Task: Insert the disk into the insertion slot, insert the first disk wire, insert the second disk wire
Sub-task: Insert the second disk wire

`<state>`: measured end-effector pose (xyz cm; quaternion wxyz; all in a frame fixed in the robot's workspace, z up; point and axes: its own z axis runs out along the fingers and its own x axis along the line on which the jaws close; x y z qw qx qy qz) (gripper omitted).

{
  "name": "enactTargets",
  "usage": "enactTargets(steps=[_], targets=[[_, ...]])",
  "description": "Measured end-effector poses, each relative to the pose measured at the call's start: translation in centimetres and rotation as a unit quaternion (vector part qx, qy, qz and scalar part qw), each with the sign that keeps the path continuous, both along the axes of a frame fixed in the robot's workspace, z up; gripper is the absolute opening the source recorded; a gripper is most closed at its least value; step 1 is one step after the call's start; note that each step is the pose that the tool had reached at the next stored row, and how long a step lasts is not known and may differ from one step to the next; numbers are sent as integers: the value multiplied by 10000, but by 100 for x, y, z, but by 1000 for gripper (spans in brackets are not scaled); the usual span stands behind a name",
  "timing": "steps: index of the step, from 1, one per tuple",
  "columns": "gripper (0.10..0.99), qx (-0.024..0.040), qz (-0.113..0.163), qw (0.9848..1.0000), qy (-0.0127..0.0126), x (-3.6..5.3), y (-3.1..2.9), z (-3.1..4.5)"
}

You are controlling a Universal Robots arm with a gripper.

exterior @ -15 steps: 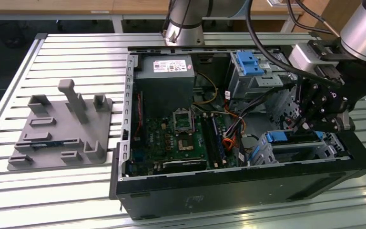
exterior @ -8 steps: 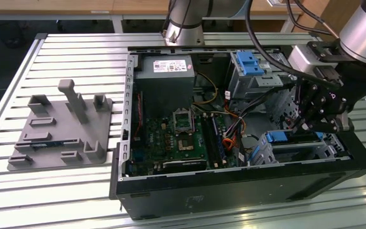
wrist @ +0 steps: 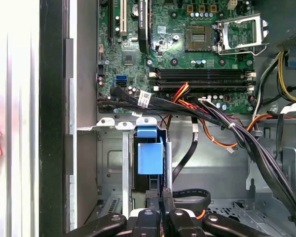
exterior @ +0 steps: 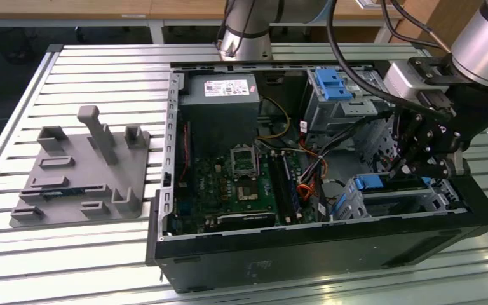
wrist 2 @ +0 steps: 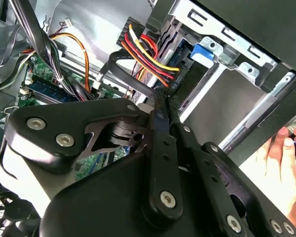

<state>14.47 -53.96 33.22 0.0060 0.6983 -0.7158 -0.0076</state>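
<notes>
inside the open computer case (exterior: 312, 248), the disk (wrist: 150, 154), black in its glossy blue plastic carrier, sits in the perforated sheet-metal insertion slot (exterior: 401, 202). just above it, the black claw (wrist: 160, 195) has its fingers pressed together, gripping nothing visible.

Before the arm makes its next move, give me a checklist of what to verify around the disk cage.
1. Black disk in bright blue plastic carrier sits in the small silver sheet-metal cage: ok.
2. Gripper shut, right by the carrier: ok.
3. Black flat cable pinched in the gripper: cannot tell.
4. Red, yellow and black wire plug seated: cannot tell.
5. Person's hand kept away from the black computer case: ok, it is over the table.
</notes>
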Motion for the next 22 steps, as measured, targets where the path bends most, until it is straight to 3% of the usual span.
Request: enactTargets(steps=[12, 14, 15, 22], targets=[[161, 28, 1, 10000, -1, 25, -11, -32], [161, 28, 0, 10000, 0, 25, -12, -8], [224, 27, 1, 10000, 0, 25, -12, 16], [224, 28, 0, 10000, 0, 24, -12, 135]])
